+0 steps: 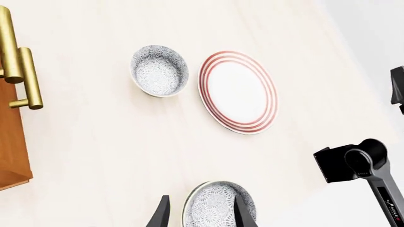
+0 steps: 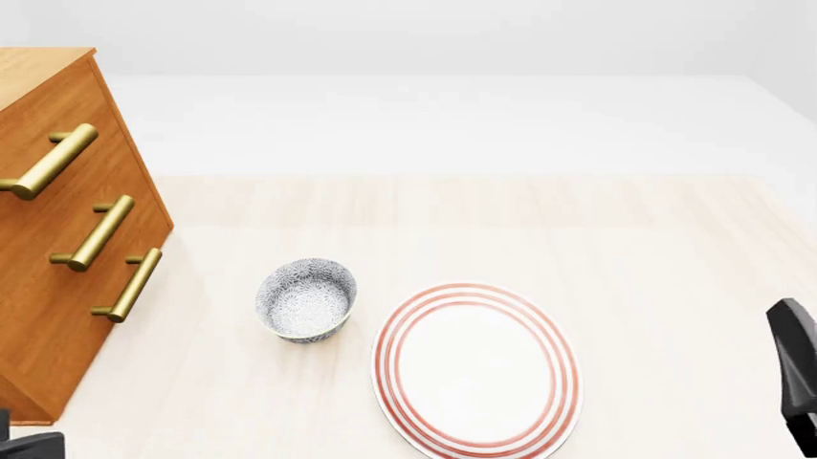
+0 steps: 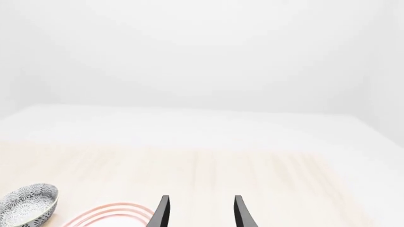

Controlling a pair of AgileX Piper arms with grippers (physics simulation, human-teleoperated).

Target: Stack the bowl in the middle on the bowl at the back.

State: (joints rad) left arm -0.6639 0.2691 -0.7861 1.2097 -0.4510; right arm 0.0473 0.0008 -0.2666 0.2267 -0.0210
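While I hold station, the left end effector [image 1: 198,213] shows in its wrist view with both dark fingers [image 1: 160,215] spread wide and nothing gripped; one finger overlaps a speckled bowl [image 1: 218,205] at the frame edge, but I cannot tell whether it touches the bowl or hovers above it. That nearer bowl is cut off by the frame and does not appear in the front view. The right end effector [image 3: 198,213] is likewise spread apart and empty, its fingers pointing out over the pale wooden worktop [image 3: 252,170] toward the white backdrop. I log part of the right arm [image 1: 363,163] crossing the left wrist view, well apart from the dishes. Moving outward, a second speckled bowl [image 2: 306,298] sits upright on the worktop [image 2: 613,249], in the left half of the front view; with only two bowls in view, I cannot say for certain which is the bowl in the middle and which the one at the back. Just beside it, on its right and slightly nearer me, lies the large red-ringed plate [image 2: 476,369], close to the bowl but apparently not touching. A wooden drawer cabinet [image 2: 57,258] with three brass handles [image 2: 94,232] stands at the left edge of the worktop, near the bowl.
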